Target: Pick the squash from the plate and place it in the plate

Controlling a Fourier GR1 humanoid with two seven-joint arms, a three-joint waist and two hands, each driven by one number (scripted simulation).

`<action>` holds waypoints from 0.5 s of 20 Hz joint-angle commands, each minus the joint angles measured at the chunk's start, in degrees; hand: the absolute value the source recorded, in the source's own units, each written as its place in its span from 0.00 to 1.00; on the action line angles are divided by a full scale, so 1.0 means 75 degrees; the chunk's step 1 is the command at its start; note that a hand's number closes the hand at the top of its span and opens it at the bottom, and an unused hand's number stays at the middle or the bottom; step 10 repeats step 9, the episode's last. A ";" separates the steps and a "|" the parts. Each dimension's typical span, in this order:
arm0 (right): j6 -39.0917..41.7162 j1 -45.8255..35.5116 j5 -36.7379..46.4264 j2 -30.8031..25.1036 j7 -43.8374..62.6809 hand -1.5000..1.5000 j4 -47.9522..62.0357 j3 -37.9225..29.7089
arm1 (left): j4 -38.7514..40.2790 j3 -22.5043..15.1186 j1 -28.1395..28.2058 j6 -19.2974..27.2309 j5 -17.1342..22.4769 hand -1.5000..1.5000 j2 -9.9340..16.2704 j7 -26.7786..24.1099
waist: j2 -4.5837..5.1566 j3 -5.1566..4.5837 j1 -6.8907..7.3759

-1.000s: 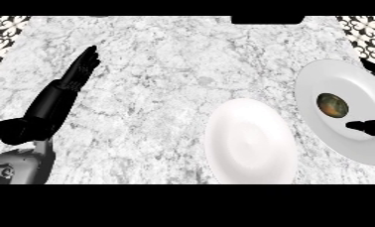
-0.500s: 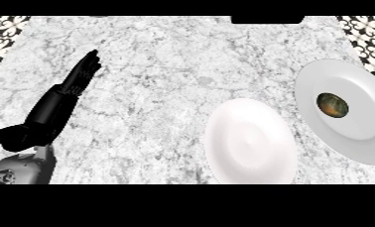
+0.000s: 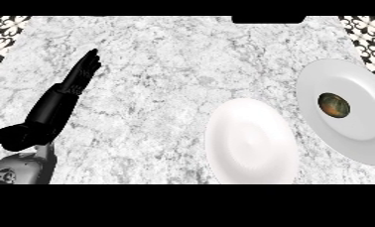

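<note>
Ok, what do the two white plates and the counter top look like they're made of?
Both the empty white round plate and the white round plate at the right edge, which holds the dark green-brown squash, look like glazed ceramic: smooth, even white with soft shading, though plastic can't be ruled out. The grey-veined white counter top looks like polished marble or granite, judging by its mottled veining.

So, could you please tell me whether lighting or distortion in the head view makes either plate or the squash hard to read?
Head view: lighting is flat, with almost no cast shadows; the white near plate looks taller than wide and blends into the pale marble counter; the right plate is cut by the frame edge; the dark squash stands out clearly; the left hand reads as a black silhouette.
</note>
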 commanded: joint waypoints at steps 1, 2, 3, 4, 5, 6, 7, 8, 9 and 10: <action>0.2090 0.0346 -0.0347 -0.0461 -0.1489 0.00 0.0282 -0.0109 | 0.0001 -0.0038 -0.0208 0.0163 -0.0084 0.50 -0.0127 0.0220 | 0.0003 0.0025 -0.0108; 0.1960 0.0217 -0.0382 -0.0431 -0.1351 0.00 0.0275 -0.0062 | -0.0088 -0.0014 -0.0199 0.0032 0.0035 0.50 -0.0060 0.0333 | 0.0001 0.0018 0.0002; 0.1813 0.0430 -0.0236 -0.0341 -0.1577 0.00 0.0208 0.0098 | 0.0031 -0.0123 -0.0071 0.0035 -0.0036 0.50 -0.0176 0.0069 | 0.0020 0.0020 -0.0010; 0.1970 0.0381 -0.0382 -0.0488 -0.1475 0.00 0.0241 0.0059 | 0.0175 -0.0023 -0.0272 0.0159 -0.0008 0.50 -0.0256 0.0106 | 0.0036 0.0026 -0.0050; 0.1964 0.0424 -0.0493 -0.0453 -0.1539 0.00 0.0054 0.0062 | 0.0016 0.0034 -0.0225 -0.0009 -0.0017 0.50 0.0018 0.0261 | -0.0009 0.0020 -0.0038; 0.2119 0.0452 -0.0515 -0.0680 -0.1417 0.00 0.0118 0.0105 | -0.0030 -0.0017 -0.0128 0.0025 -0.0002 0.50 -0.0085 0.0183 | 0.0000 0.0025 0.0005; 0.2032 0.0588 -0.0530 -0.0482 -0.1597 0.00 0.0005 0.0190 | 0.0075 -0.0040 -0.0138 0.0078 -0.0080 0.50 -0.0134 0.0073 | 0.0009 0.0031 -0.0048; 0.2167 0.0672 -0.0537 -0.0621 -0.1505 0.00 -0.0040 0.0283 | -0.0186 -0.0156 -0.0064 0.0088 -0.0076 0.50 -0.0179 0.0265 | -0.0018 0.0044 0.0000; 0.2162 0.0610 -0.0674 -0.0710 -0.1506 0.00 -0.0068 0.0218 | 0.0004 -0.0136 -0.0044 0.0092 -0.0129 0.50 -0.0185 0.0105 | 0.0001 0.0031 -0.0025; 0.2162 0.0610 -0.0674 -0.0710 -0.1506 0.00 -0.0068 0.0218 | 0.0004 -0.0136 -0.0044 0.0092 -0.0129 0.50 -0.0185 0.0105 | 0.0001 0.0031 -0.0025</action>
